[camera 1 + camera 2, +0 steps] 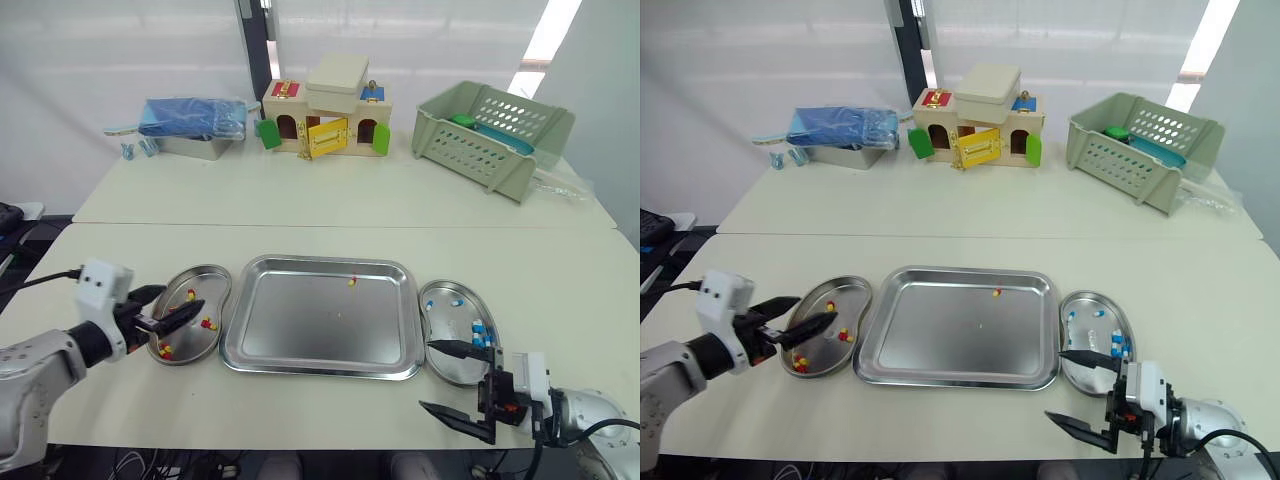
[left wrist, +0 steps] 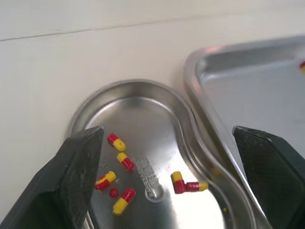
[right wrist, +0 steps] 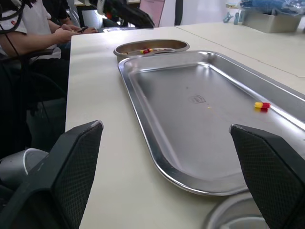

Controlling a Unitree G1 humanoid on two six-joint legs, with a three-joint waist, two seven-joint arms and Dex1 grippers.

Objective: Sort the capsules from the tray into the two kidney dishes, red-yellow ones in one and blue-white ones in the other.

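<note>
The right claw (image 1: 427, 375) hangs released and empty over the near edge of the surface (image 1: 300, 410). The left claw (image 1: 184, 297) is spread, empty, above the left kidney dish (image 1: 215, 275). The tray (image 1: 300, 335) is almost cleared. The left kidney dish holds red-yellow capsules (image 1: 207, 323), the right kidney dish (image 1: 445, 295) blue-white capsules (image 1: 482, 330). One last red-yellow capsule (image 1: 353, 281) lies near the tray's far rim, so the job looks nearly done.

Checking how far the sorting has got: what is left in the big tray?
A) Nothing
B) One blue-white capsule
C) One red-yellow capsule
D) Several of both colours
C: a single red-yellow capsule lies in the tray, near its far rim.
</note>
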